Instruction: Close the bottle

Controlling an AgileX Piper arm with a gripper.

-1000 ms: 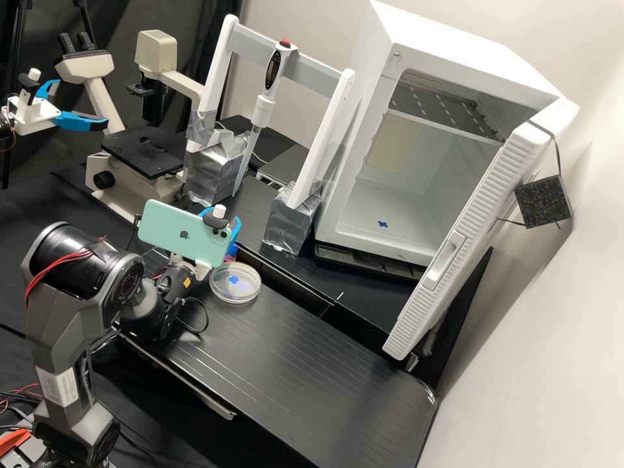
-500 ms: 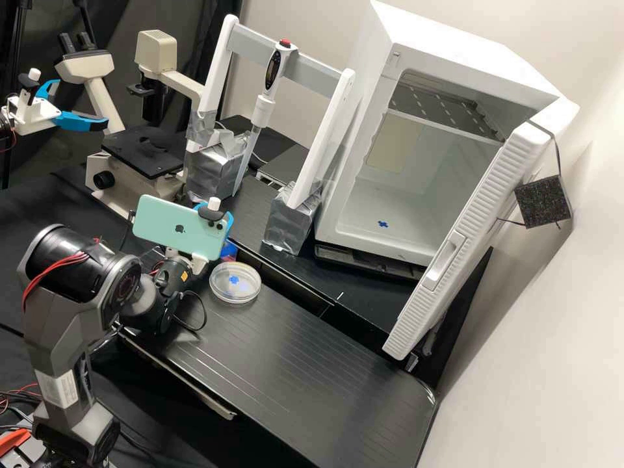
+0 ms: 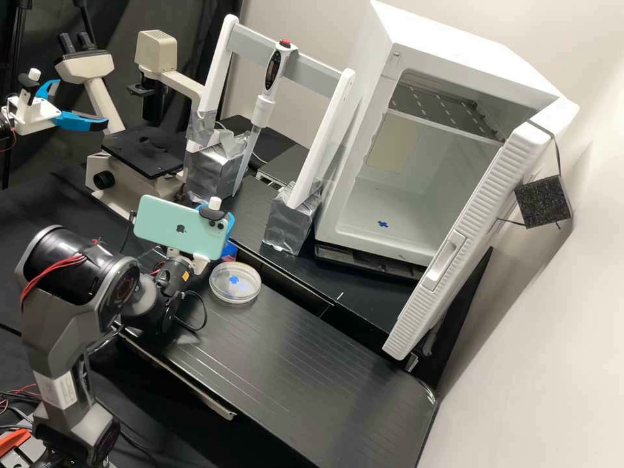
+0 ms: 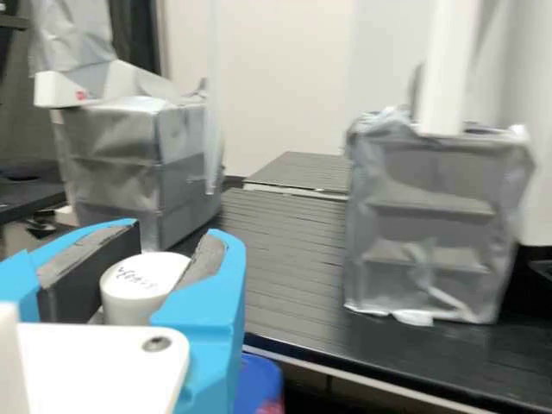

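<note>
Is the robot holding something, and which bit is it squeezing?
Yes, it has a round white cap. The end effector is squeezing it by its sides, and you can see the flat top with writing on it.

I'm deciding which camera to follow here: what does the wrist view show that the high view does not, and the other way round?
Wrist view: a white cap with dark marks on its top, between the claw's fingertips.

High view: the mint-green phone, the round clear dish on the bench, the red-topped pipette handle and the perforated shelf.

Both: the two silver-wrapped blocks and parts of the claw.
</note>
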